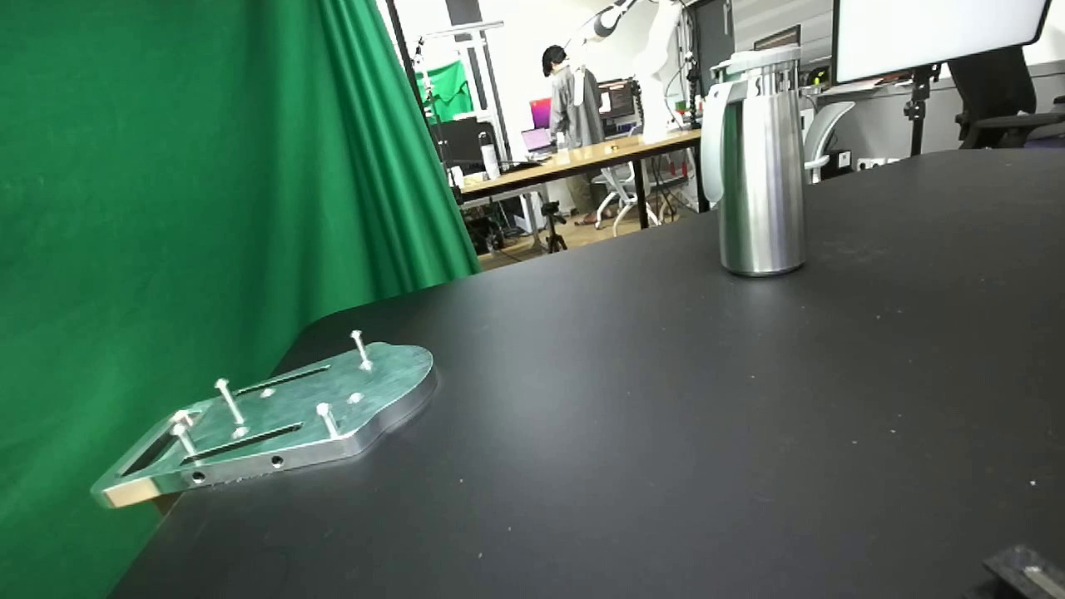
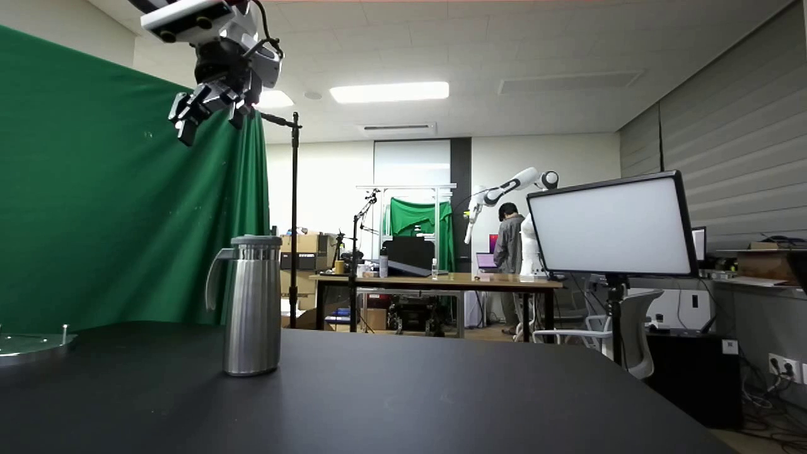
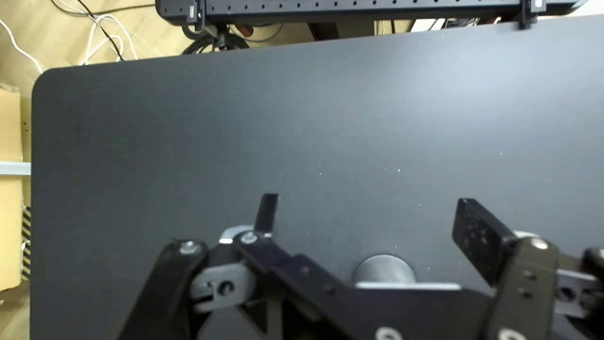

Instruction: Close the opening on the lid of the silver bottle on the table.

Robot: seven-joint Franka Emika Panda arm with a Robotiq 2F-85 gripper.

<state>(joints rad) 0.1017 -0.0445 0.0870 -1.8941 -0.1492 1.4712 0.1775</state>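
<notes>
The silver bottle (image 1: 767,183) stands upright on the black table (image 1: 632,399), with its grey handle at the side. It also stands upright in an exterior view (image 2: 253,315). Its greyish lid (image 1: 761,58) is on top in both exterior views (image 2: 256,240); whether the opening is open or closed cannot be told. My gripper (image 2: 211,126) is high above the table and the bottle, apart from both. In the wrist view its fingers (image 3: 367,200) are spread wide with nothing between them. Part of the bottle (image 3: 384,269) shows below; the gripper's body hides the rest, lid included.
A flat metal plate with upright bolts (image 1: 291,408) lies at the table's edge by the green curtain (image 1: 208,166). A bright panel on a stand (image 2: 611,227) is beyond the table. A dark object (image 1: 1027,572) pokes in at a corner.
</notes>
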